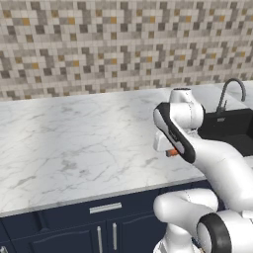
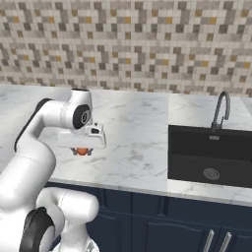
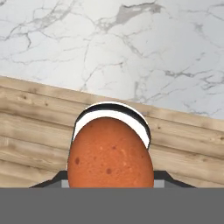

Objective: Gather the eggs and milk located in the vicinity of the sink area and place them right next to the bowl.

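- Looking at the hand view, we see an egg (image 3: 109, 153) held in the gripper (image 3: 109, 181), its jaws drawn in against the egg's sides; the shell is smooth, rounded and orange-brown, with a few darker flecks.
- We see the same egg (image 2: 82, 151) in the right base view as a small orange spot under the white hand, left of centre, with the gripper (image 2: 82, 150) closed around it above the surface.
- In the left base view a sliver of the orange egg (image 1: 172, 152) peeks out beside the arm's dark-banded forearm, right of centre.
- The surface (image 1: 74, 148) is white marble with thin grey veins, polished and flat, and spans most of both base views.
- In the hand view we see a band of pale wooden planks (image 3: 35, 127) with visible grain across the middle, below the marble; we cannot tell what it belongs to.
- The sink (image 2: 209, 155) is a black rectangular recessed basin with a round drain, at the right of the right base view, well apart from the egg.
- A thin, curved dark-grey gooseneck tap (image 2: 221, 110) rises behind the basin.
- The wall (image 1: 123, 44) is a mosaic of small square tiles in beige, grey, brown and orange.
- Dark navy cabinet fronts (image 1: 74, 232) with slim metal handles run below the surface edge.
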